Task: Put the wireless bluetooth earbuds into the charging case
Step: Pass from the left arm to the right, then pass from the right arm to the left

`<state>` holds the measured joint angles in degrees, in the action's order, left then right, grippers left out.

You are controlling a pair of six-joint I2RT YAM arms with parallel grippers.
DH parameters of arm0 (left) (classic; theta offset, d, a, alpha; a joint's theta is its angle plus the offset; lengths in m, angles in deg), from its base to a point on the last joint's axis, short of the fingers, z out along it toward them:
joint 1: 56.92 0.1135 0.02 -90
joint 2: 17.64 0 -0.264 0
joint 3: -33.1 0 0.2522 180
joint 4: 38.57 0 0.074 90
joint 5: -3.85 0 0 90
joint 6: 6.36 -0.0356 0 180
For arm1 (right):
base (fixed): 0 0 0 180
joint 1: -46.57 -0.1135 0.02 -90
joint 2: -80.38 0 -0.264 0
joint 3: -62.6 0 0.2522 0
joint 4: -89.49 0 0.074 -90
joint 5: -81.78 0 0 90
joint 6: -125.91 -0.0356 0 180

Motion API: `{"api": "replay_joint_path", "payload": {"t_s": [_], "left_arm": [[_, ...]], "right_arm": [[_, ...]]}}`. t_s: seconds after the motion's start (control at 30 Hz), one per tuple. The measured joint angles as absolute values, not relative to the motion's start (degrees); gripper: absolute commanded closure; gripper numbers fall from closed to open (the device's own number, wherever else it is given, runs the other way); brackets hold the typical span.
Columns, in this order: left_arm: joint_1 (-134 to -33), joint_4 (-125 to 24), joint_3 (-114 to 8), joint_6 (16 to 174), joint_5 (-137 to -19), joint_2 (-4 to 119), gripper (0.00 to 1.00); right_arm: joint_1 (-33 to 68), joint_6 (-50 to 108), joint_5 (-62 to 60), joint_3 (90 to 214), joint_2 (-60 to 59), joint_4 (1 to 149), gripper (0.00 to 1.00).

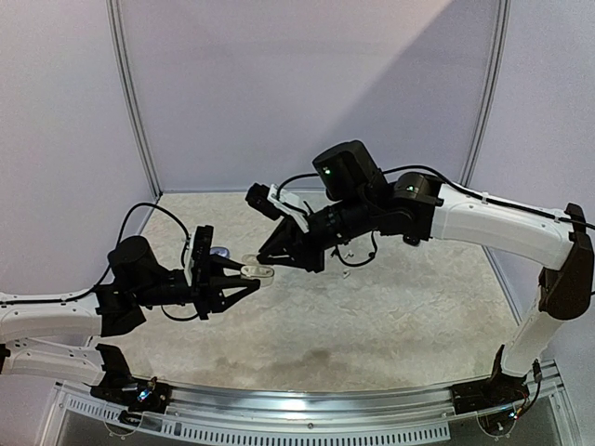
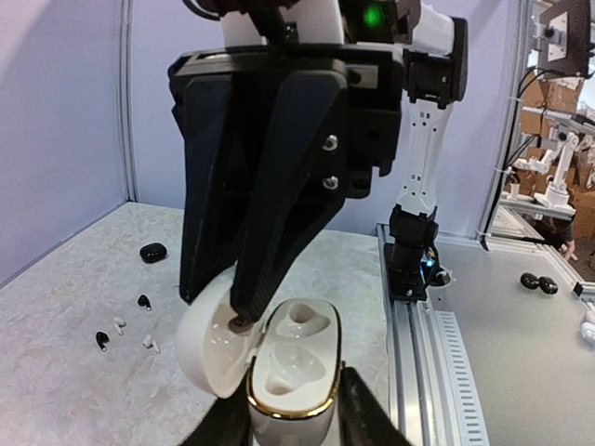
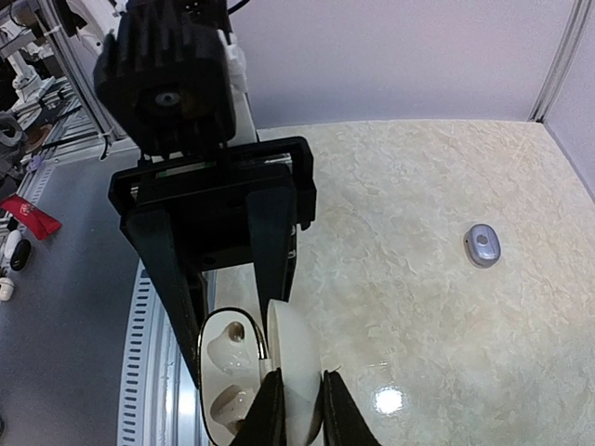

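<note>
White case (image 1: 257, 272) opens upward, long axis left-right.

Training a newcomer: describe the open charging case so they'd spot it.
Over the table, the left gripper holds a white case, the right gripper pinching its open lid. Only it is gold-rimmed; the black case and grey case lie shut.

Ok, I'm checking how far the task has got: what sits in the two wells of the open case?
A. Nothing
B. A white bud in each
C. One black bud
A: in the left wrist view both wells of the case show bare white, while loose earbuds lie on the table.
</note>
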<state>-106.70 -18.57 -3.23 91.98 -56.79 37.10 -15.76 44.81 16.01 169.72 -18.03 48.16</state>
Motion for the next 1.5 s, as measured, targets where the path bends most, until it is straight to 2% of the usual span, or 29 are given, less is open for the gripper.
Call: {"api": "replay_joint_path", "payload": {"t_s": [0.1, 0.5, 0.77, 1.03, 1.17, 1.23, 1.3, 1.4, 1.5], "left_arm": [[-106.67, -18.70, -3.25, 91.94, -57.58, 37.10, 0.57], [-106.67, -21.61, -3.88, 90.74, -56.55, 37.08, 0.61], [-106.67, -20.86, -4.06, 90.91, -55.46, 37.10, 0.54], [-106.63, -17.96, -4.19, 93.55, -54.91, 37.43, 0.66], [-106.61, -17.37, -4.19, 93.53, -54.69, 37.99, 0.80], [-106.52, -17.06, -4.19, 93.18, -54.34, 38.32, 0.80], [-106.50, -16.97, -4.21, 93.16, -54.04, 38.63, 0.76], [-106.50, -16.95, -4.36, 92.77, -53.53, 39.09, 0.62], [-106.52, -16.76, -5.24, 92.92, -52.96, 40.07, 0.60]], "right_arm": [[-16.33, 45.25, 14.26, 169.72, -18.03, 48.16, 0.99], [-19.06, 49.80, 4.84, 169.72, -14.79, 47.90, 0.99], [-19.54, 51.89, 2.72, 169.72, -14.42, 47.90, 0.99], [-20.30, 53.31, 2.39, 169.72, -14.42, 47.90, 0.99], [-20.35, 53.62, 2.39, 169.72, -14.42, 47.90, 0.99], [-20.41, 53.84, 2.39, 169.72, -14.42, 47.90, 0.99], [-20.46, 54.19, 2.41, 169.72, -14.42, 47.79, 0.99], [-20.46, 54.32, 2.37, 169.72, -14.42, 47.42, 1.00], [-20.50, 54.45, 2.35, 169.72, -14.42, 47.48, 1.00]]}}
